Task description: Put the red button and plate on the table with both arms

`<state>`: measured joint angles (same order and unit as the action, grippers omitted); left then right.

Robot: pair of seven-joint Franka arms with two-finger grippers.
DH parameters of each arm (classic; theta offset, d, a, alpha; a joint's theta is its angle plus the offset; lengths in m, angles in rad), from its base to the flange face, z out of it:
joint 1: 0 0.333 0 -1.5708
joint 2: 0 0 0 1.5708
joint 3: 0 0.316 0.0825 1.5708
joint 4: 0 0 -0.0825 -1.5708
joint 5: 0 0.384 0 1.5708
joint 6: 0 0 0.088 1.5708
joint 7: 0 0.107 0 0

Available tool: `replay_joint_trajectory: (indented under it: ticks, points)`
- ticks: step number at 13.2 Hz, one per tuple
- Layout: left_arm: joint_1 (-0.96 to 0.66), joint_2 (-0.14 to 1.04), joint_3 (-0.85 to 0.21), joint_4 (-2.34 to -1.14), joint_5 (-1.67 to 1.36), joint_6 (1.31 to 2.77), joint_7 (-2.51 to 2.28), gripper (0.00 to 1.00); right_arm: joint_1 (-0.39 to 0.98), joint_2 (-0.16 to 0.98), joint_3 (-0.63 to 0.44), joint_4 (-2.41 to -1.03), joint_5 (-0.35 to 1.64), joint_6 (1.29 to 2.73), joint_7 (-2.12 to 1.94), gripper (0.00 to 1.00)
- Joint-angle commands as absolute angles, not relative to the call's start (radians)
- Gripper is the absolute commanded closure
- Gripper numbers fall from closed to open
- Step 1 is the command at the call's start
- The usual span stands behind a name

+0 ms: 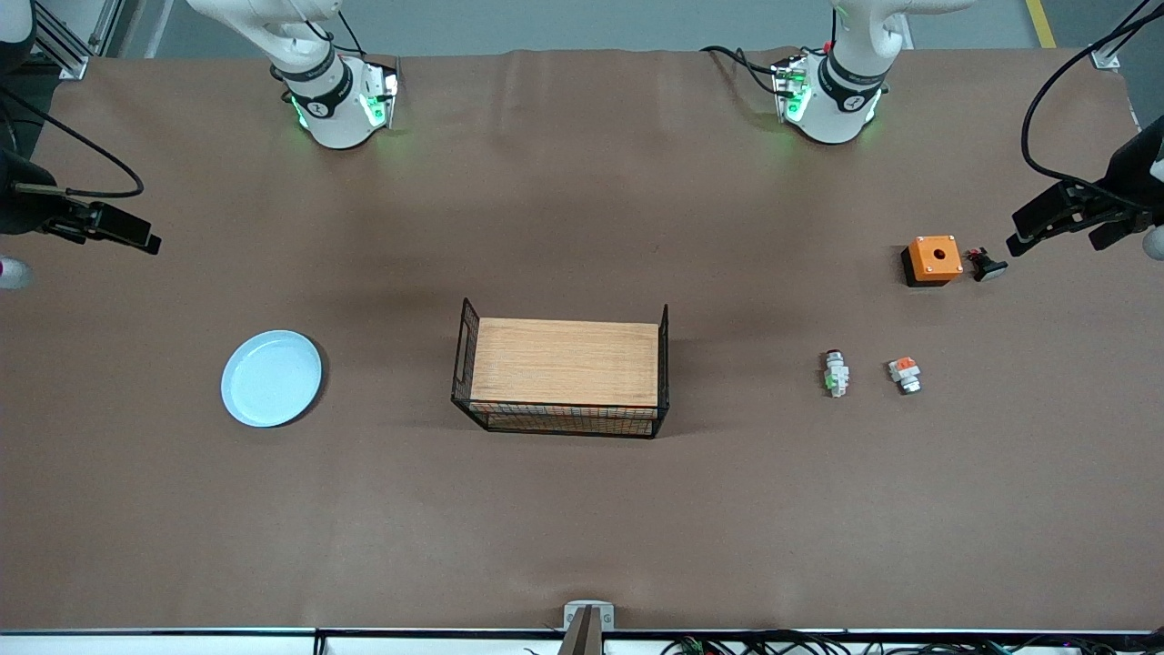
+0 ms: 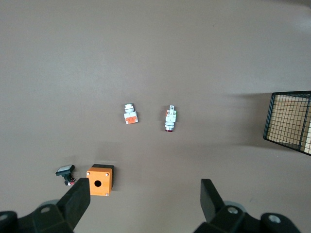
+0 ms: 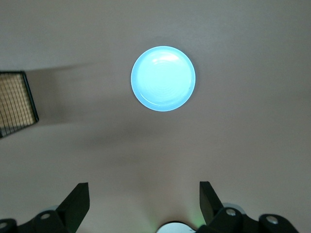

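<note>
Brown table (image 1: 582, 509), our count: plate (image 1: 272, 377) at three o'clock of the stand (image 1: 564, 375), red button (image 1: 835, 372) at nine. Left fingers (image 2: 75, 203) and right fingers (image 3: 77, 201) released, high, holding nothing. Neither item grasped yet.

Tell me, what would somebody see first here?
Probably the wire stand with a wooden top in the middle of the brown table. Next, the pale blue plate lying toward the right arm's end, and the bright orange box toward the left arm's end, with small button parts near it.
</note>
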<state>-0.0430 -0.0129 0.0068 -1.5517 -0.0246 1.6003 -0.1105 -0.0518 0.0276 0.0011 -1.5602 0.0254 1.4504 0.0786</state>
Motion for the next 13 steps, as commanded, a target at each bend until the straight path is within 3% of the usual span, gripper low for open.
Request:
replay_joint_trajectory:
  ticks: [1,6,13]
  points:
    - [-0.038,-0.011,0.005,-1.537,-0.034,1.583,-0.094,0.00,-0.038,-0.017,-0.009,-1.548,0.011,1.437,0.028,0.00]
    - [-0.038,-0.009,0.006,-1.537,-0.031,1.583,-0.094,0.00,-0.015,-0.118,-0.009,-1.595,0.006,1.440,0.069,0.00]
    - [-0.038,-0.009,0.006,-1.537,-0.032,1.585,-0.094,0.00,-0.014,-0.123,-0.006,-1.594,0.005,1.447,0.069,0.00]
